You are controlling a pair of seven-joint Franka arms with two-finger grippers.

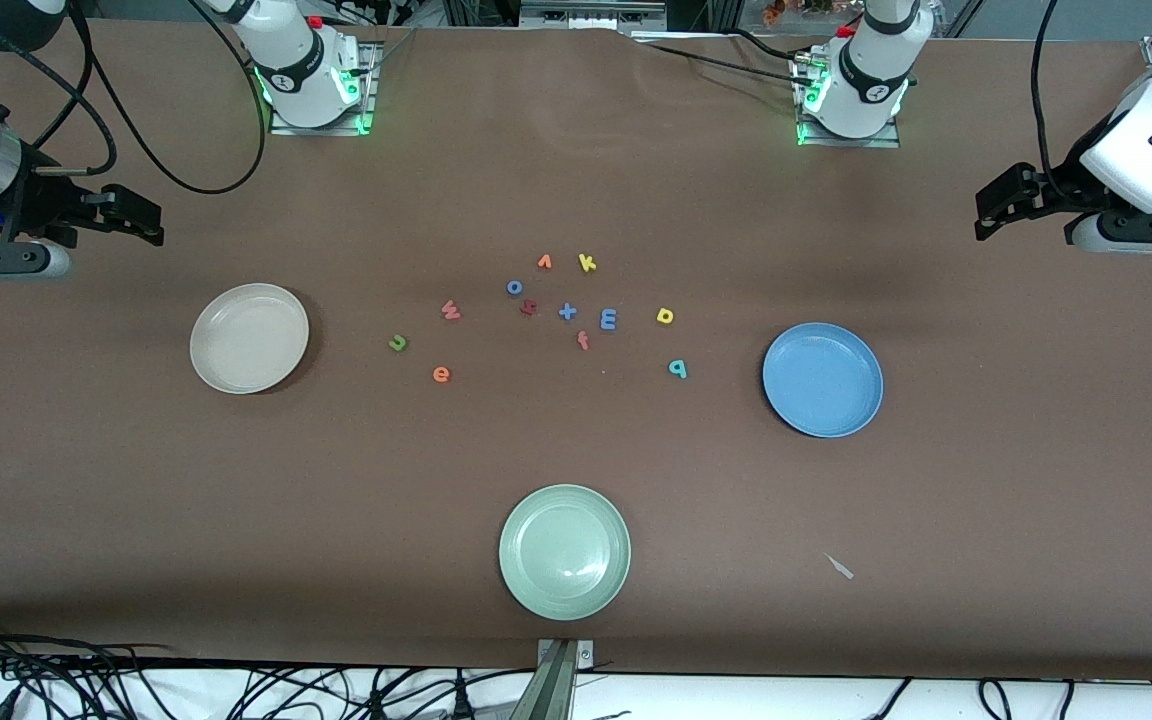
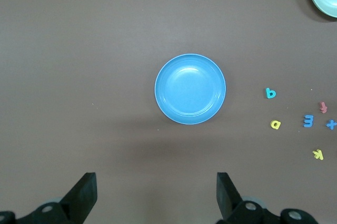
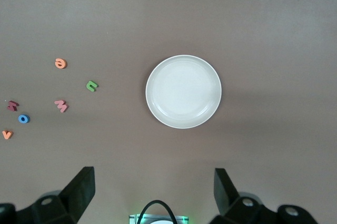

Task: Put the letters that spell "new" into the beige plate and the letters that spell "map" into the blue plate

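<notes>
Brown table (image 1: 576, 180): letters (image 1: 536, 315) lie clustered between beige plate (image 1: 249, 338) and blue plate (image 1: 822, 379); the left gripper (image 2: 155, 195) and right gripper (image 3: 152, 192) hover at the table ends, fingers apart.

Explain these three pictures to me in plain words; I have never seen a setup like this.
Two robot arms stand at a brown table. One picture looks down from across the table; the other two come from cameras on each arm's wrist. The left gripper hangs above the table close to the blue plate, the right gripper close to the beige plate, both with jaws open, holding nothing. A pale green plate sits nearest the front camera. Small coloured foam letters lie scattered between the plates.
</notes>
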